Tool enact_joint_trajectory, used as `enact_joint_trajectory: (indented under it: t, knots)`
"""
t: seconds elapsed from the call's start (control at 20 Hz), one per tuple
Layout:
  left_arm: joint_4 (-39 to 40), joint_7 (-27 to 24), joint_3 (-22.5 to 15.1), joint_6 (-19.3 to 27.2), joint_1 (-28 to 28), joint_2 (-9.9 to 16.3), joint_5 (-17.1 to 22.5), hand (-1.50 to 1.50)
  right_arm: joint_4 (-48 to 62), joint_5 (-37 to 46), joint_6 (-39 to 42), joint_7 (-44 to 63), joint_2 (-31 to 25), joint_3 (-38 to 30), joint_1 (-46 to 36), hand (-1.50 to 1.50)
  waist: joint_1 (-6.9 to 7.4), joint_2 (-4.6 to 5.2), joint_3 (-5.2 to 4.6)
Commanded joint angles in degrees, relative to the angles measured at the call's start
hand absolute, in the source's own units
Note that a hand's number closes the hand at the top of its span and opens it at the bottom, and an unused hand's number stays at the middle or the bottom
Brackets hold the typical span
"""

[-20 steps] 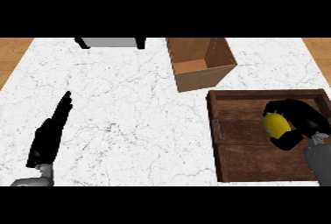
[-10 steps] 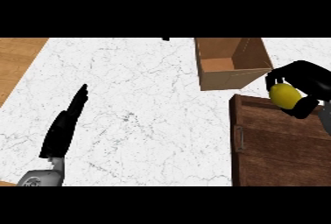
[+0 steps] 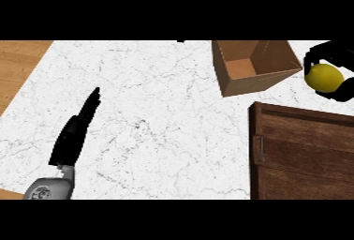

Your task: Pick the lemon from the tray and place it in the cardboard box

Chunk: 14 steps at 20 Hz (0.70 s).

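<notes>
From the head view, the robot's right hand shows at the right edge, its black fingers and thumb curled round the round yellow lemon, which fills the hollow between them: a black arc passes over the top and left of the fruit and another dark part wraps under its lower right, so the lemon is cupped rather than pinched by the tips, with most of its yellow face open to view. The lemon is off the dark brown wooden tray, whose slatted bed lies below it at the lower right, and it is carried just beside the right wall of the open brown cardboard box, not yet over the opening. That placing reads as a carry on the way: the fruit appears lifted above the white marble counter so that it can clear the box's upright wall, though its height over the counter cannot be told from this steep look down. The box stands with its mouth up and its inner floor visible, so a drop from above looks like what the task needs; the hand would have to travel leftward until the lemon hangs over the opening. The left hand rests on the counter at the lower left, well apart from everything, fingers straight and pressed together, pointing up the view, holding nothing and keeping out of the way.
</notes>
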Motion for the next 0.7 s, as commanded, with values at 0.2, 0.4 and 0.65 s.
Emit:
enact_joint_trajectory:
  t: [0.2,0.4,0.65]
  knots:
    - [1.26,1.00,0.00,0.15,-0.77,-0.06,-0.49,0.00,10.24,-13.22,10.24,-15.80,1.90,-5.85,-9.73,1.50,-0.90,-0.68,-0.11]
    - [1.41,1.08,0.01,1.14,-0.82,-1.07,-0.59,0.00,13.28,-16.15,13.91,-18.37,2.33,-4.17,-12.66,1.50,-1.44,-0.95,-0.22]
    - [1.09,1.32,1.10,0.30,-0.27,0.53,-0.21,0.00,15.90,-19.54,18.07,-19.04,2.48,-1.81,-16.33,1.50,-2.39,-1.52,-0.31]
